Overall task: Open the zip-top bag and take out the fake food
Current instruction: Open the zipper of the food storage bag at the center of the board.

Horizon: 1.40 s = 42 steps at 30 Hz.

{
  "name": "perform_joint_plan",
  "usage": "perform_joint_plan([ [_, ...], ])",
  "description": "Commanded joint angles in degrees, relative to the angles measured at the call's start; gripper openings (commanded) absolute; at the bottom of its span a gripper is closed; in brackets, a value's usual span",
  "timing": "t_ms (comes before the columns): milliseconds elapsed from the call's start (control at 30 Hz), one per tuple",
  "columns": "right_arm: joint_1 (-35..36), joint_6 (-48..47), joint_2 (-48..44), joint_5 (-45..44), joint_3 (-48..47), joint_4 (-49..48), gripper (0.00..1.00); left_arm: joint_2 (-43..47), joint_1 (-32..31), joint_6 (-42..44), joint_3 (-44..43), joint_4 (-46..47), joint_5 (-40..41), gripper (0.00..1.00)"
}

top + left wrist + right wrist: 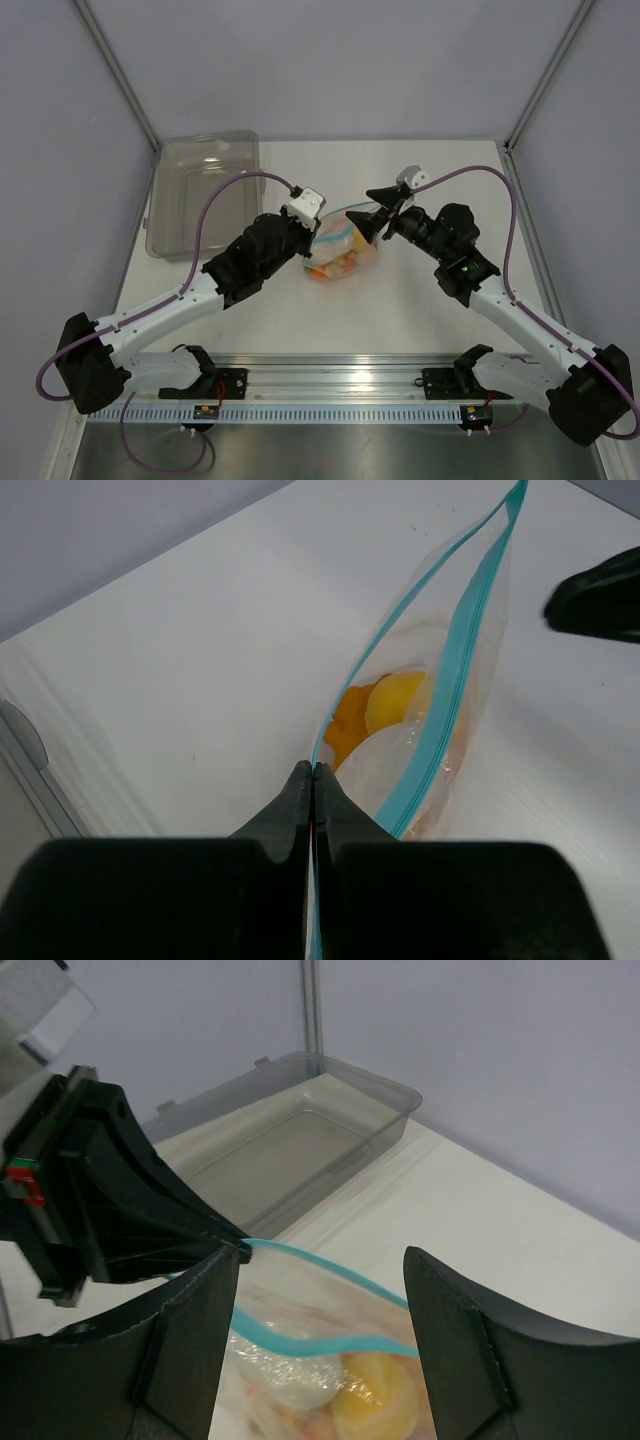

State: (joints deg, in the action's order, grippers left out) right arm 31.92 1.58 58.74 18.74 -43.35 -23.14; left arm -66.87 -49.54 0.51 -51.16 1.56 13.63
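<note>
The clear zip-top bag (342,252) stands on the table's middle, its blue zip strip (455,670) parted and its mouth gaping. Inside I see fake food: a yellow piece (395,700), orange pieces (350,725) and a white piece (290,1385). My left gripper (314,772) is shut on one lip of the bag's strip at its left end (312,232). My right gripper (320,1290) is open just above the bag's mouth, its jaws either side of the strips (377,222), touching nothing that I can see.
A smoky-grey translucent tray (200,190) stands at the table's back left; it also shows in the right wrist view (290,1135). Grey walls enclose the table on three sides. A metal rail (330,385) runs along the near edge.
</note>
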Motion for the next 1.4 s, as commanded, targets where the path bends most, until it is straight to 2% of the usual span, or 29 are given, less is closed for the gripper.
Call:
perform_joint_plan([
  [0, 2.26, -10.71, 3.65, -3.27, -5.50, 7.56, 0.74, 2.97, 0.14, 1.95, 0.44, 4.67, -2.81, 0.01],
  [67, 3.58, -14.48, 5.24, -7.31, -7.35, 10.03, 0.74, 3.67, 0.14, 2.56, 0.62, 4.42, -3.43, 0.03],
  [200, 5.95, -18.01, 9.63, -7.58, -8.85, 10.92, 0.74, 5.08, 0.14, 3.62, 0.97, 3.80, -7.38, 0.03],
  [367, 9.21, -22.49, 12.97, -9.77, -10.43, 14.16, 0.69, 4.38, 0.14, 3.97, 0.36, 3.10, -5.98, 0.03],
  [500, 9.74, -22.07, 13.68, -10.83, -11.75, 15.66, 0.55, 4.91, 0.14, 3.88, 0.79, 3.36, -5.37, 0.03],
  [533, 9.83, -21.63, 13.59, -10.75, -11.93, 15.66, 0.46, 5.08, 0.14, 3.79, 0.88, 3.45, -5.11, 0.03],
  [600, 9.91, -20.40, 13.07, -10.22, -12.19, 16.10, 0.36, 5.17, 0.14, 3.27, 0.97, 3.27, -3.88, 0.03],
  [700, 9.91, -18.47, 12.54, -9.51, -12.46, 16.28, 0.20, 5.17, 0.14, 2.30, 0.53, 2.48, -1.68, 0.14],
  [733, 10.00, -17.94, 12.45, -9.34, -12.63, 16.45, 0.15, 5.43, 0.14, 1.95, 0.44, 2.13, -1.41, 0.28],
  [767, 10.00, -16.89, 12.71, -9.34, -12.98, 17.24, 0.11, 5.87, 0.14, 0.99, 0.44, 2.04, -1.32, 0.38],
  [833, 10.09, -15.65, 13.33, -9.86, -14.21, 18.12, 0.07, 8.06, 0.14, -0.16, 0.53, 0.90, -1.41, 0.55],
  [867, 10.09, -14.43, 13.94, -10.04, -14.74, 19.08, 0.04, 9.12, 0.14, -0.25, 0.62, 0.46, -2.46, 0.58],
  [967, 10.00, -12.49, 15.26, -10.57, -16.50, 20.67, 0.00, 13.69, -0.03, -2.10, 2.28, 0.10, -6.40, 0.63],
  [1100, 10.09, -10.82, 16.67, -10.13, -18.16, 21.99, 0.00, 17.30, -1.08, 1.33, 5.36, 2.65, -11.25, 0.64],
  [1233, 10.09, -10.11, 17.72, -9.43, -19.75, 24.97, 0.00, 14.06, -3.80, 5.54, 5.10, 2.39, -10.21, 0.65],
  [1367, 10.09, -9.49, 17.46, -8.81, -20.19, 25.77, 0.00, 11.77, -9.15, 12.82, 5.37, 3.45, -11.34, 0.65],
])
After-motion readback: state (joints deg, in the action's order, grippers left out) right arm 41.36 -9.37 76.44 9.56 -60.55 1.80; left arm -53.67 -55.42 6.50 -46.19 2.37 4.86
